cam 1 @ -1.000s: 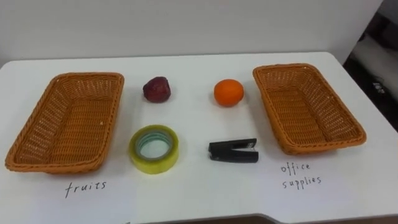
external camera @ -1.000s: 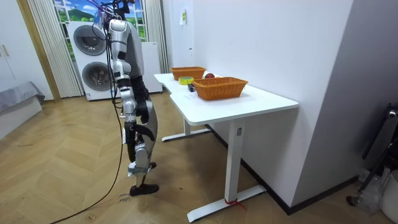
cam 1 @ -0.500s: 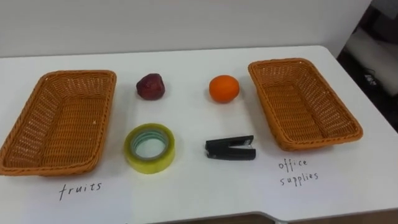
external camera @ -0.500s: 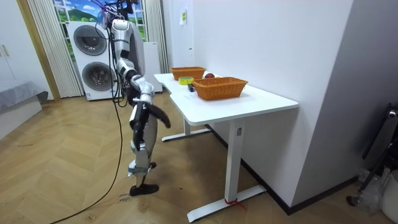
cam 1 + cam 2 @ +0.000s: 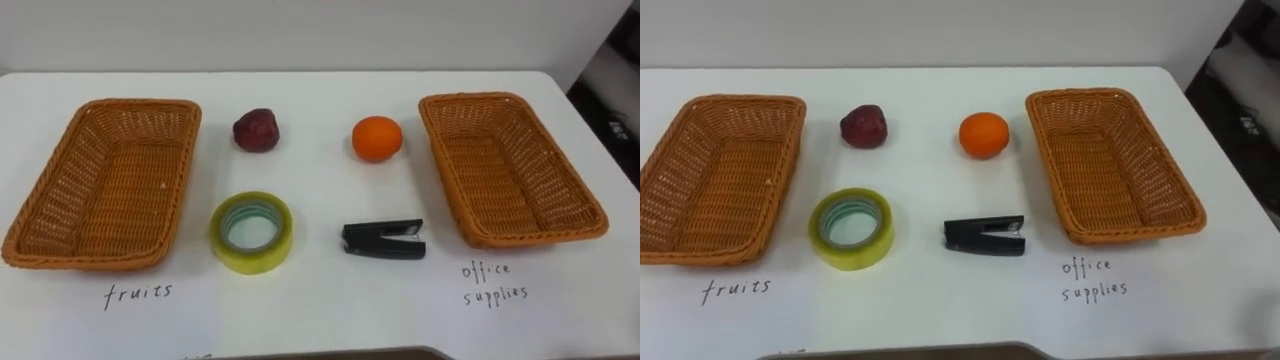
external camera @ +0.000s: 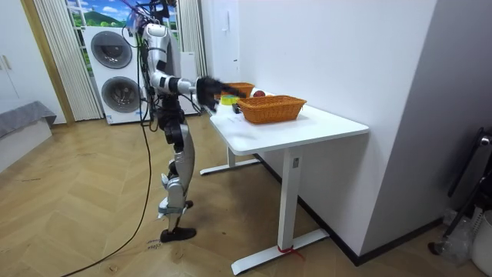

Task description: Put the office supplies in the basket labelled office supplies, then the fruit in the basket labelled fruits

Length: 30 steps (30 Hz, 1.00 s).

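1. White worktop: the robot stands at its near edge. All four task items lie on it, none sorted yet.
2. Orange-brown left wicker basket, labelled for fruit, and matching right wicker basket, for office supplies. Both are empty and stand well apart.
3. Right hand: in the room view it is raised to worktop height at the robot's edge, apart from every item. It is wide open.
4. Yellow roll of tape: front, just beside the left wicker basket.
5. Round orange fruit: rear, near the right wicker basket.
6. Dark red fruit: rear, near the left wicker basket.
7. Black stapler: front, between the tape and the right wicker basket. Judged the likely first pick: descend from above, grip across its narrow body, and lift clear of the rim.
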Tool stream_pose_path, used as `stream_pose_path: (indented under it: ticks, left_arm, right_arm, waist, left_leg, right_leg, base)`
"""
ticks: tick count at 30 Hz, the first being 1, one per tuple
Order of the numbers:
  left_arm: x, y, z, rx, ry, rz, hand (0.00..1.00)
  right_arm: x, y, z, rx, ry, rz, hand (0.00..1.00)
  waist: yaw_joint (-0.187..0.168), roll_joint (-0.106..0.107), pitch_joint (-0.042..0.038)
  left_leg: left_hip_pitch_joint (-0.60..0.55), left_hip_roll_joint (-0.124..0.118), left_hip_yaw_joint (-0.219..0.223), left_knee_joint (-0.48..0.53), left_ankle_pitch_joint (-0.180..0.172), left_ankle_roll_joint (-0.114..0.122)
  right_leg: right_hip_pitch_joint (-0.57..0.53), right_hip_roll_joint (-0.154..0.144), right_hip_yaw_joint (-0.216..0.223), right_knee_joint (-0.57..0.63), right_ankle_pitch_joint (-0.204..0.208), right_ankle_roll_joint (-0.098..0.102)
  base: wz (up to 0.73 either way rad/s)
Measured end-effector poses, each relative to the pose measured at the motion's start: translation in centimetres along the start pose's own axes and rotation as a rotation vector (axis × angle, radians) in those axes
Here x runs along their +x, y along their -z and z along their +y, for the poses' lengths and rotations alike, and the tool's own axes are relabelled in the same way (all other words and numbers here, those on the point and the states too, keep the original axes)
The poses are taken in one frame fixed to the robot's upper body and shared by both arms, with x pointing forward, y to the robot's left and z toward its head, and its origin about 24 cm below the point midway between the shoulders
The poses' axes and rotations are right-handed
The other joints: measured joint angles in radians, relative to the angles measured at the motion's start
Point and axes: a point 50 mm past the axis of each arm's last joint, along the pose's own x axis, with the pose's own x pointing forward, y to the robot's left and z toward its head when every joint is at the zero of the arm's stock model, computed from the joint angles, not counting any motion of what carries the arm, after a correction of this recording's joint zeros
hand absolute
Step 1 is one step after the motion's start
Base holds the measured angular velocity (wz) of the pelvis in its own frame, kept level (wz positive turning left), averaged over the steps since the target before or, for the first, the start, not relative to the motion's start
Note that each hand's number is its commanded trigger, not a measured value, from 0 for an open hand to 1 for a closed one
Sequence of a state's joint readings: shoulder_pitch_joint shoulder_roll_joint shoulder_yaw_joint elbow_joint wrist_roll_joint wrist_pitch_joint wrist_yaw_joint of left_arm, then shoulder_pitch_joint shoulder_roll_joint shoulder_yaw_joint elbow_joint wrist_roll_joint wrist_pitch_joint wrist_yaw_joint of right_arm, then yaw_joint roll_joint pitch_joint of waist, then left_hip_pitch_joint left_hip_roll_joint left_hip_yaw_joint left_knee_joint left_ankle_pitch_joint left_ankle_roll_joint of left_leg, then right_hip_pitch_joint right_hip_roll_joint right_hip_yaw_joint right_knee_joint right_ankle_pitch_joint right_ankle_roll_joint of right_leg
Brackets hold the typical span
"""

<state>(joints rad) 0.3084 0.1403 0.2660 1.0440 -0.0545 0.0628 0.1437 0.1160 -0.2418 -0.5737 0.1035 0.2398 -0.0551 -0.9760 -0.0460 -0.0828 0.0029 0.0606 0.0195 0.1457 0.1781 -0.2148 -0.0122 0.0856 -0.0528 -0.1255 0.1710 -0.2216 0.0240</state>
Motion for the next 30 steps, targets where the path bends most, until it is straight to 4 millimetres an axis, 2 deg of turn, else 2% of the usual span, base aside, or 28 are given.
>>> stream_pose_path:
  ticks: [4,10,13,16,24,30]
  left_arm:
    - [0.0,0.5,-0.1,0.018,0.004,0.024,0.00]
    - [0.0,1.0,-0.2,0.051,0.009,0.035,0.00]
    - [-0.1,1.2,-0.3,0.068,0.013,0.037,0.00]
    - [-0.1,1.4,-0.4,0.074,0.015,0.046,0.00]
    - [-0.1,1.8,0.0,0.142,0.013,0.050,0.00]
    - [-0.1,2.3,0.1,0.175,0.011,0.072,0.00]
  right_arm:
    - [-1.2,-2.8,1.8,0.086,-0.086,-0.111,0.00]
    - [-1.7,-5.4,2.9,0.116,-0.149,-0.242,0.00]
    - [-2.2,-8.2,3.8,0.170,-0.212,-0.359,0.00]
    - [-2.5,-10.1,3.9,0.189,-0.232,-0.462,0.00]
    - [-3.4,-12.5,4.0,0.243,-0.275,-0.566,0.00]
    - [-3.9,-13.2,4.2,0.270,-0.319,-0.589,0.00]
  waist:
    - [0.001,-0.007,0.0016]
    - [0.024,-0.008,0.0036]
    - [0.025,-0.008,0.0032]
    - [0.025,-0.012,0.0017]
    - [0.026,-0.040,-0.0023]
    - [0.028,-0.045,-0.0023]
  left_leg:
    - [0.002,0.000,0.000,0.000,0.000,0.000]
    - [0.002,0.001,-0.006,0.000,0.000,0.000]
    - [0.001,0.001,-0.012,0.002,0.001,0.000]
    - [0.003,0.002,-0.013,0.004,0.001,0.000]
    - [0.012,0.001,-0.020,0.010,0.001,0.000]
    - [0.013,0.000,-0.029,0.010,0.001,0.000]
  right_leg:
    - [0.004,0.000,-0.005,0.001,0.000,0.000]
    - [0.000,0.000,-0.016,0.013,0.001,0.000]
    - [0.002,-0.001,-0.028,0.016,0.001,0.000]
    - [0.006,-0.002,-0.030,0.016,0.001,0.000]
    - [0.022,-0.002,-0.038,0.011,0.000,0.000]
    - [0.035,-0.002,-0.047,-0.001,0.001,0.000]
  base:
    - [0.00]
    - [0.02]
    - [0.05]
    - [0.01]
    - [0.01]
    - [0.04]
